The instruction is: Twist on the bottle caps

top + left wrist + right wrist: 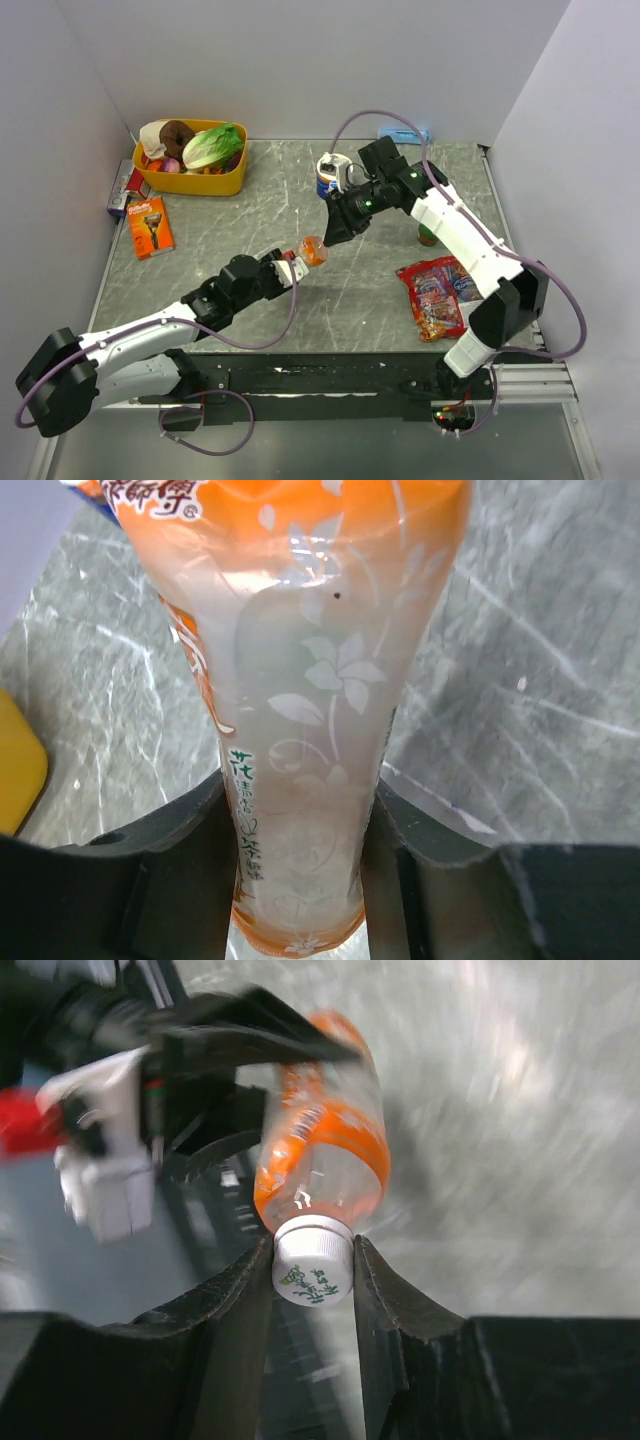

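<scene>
Orange-labelled bottle (314,251) held mid-air between both arms, white cap (313,1260) on neck.
Left gripper (300,825) pinches the body; right gripper (312,1248) pinches the cap, in line with bottle's long axis.

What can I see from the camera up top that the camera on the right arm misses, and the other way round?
Only the top camera: the yellow basket of vegetables, the orange razor pack and the red snack bag on the table. Only the right wrist camera: the white cap on the bottle's neck, pinched in the right claw. Both: the orange-labelled bottle held between the two arms, with the left claw gripping its body.
</scene>
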You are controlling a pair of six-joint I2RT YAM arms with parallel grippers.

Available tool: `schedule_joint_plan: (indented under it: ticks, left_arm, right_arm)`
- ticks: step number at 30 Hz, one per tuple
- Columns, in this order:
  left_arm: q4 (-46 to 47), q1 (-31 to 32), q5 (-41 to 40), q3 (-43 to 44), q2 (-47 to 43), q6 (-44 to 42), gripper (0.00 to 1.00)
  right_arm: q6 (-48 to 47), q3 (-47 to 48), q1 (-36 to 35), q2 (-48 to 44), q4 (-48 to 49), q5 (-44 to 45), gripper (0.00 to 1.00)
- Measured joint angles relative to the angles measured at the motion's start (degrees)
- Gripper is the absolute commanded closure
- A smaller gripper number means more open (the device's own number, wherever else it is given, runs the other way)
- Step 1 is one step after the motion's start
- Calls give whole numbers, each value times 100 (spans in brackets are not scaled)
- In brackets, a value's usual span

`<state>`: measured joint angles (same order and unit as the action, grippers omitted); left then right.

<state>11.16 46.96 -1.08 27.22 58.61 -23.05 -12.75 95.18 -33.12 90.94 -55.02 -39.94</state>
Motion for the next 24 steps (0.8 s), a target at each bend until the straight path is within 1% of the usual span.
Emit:
schedule_joint_plan:
  ticks: [2,3,4,5,8,11,14,15,16,17,19,22,24]
  left_arm:
    - [15,140,-326,-2,96,-46,99]
    - [4,201,-468,-2,146,-79,99]
    - [-9,227,-542,-2,188,-107,99]
    - [-28,243,-597,-2,201,-122,99]
    - [-46,258,-656,0,197,-116,99]
    - [22,262,-540,24,131,-98,99]
    - [-37,297,-144,24,-26,-127,99]
    - [-83,286,37,24,-92,-142,99]
    - [-138,267,234,24,-155,-155,99]
    - [-190,229,402,22,-205,-173,99]
    - [-302,131,715,22,-275,-210,99]
    - [-424,0,1069,22,-326,-289,99]
    - [-520,-50,1248,22,-358,-328,99]
  right_arm:
    - [973,-17,162,181,-232,98,100]
    - [1222,-17,175,234,-295,138,100]
    - [1467,-13,179,291,-361,157,96]
    - [1681,17,186,348,-417,160,80]
    - [1832,214,273,501,-457,-39,44]
    - [1576,625,407,629,-455,-385,34]
    - [601,1143,479,603,-442,-715,31]
    - [-131,1211,481,466,-426,-881,30]
    - [-601,1189,501,323,-476,-968,30]
    - [-1224,1043,498,57,-492,-1034,29]
    - [-2601,385,413,-719,-579,-1051,28]
    - [-4035,-535,13,-1805,-684,-874,28]
    - [-4758,-1062,-354,-2371,-669,-752,28]
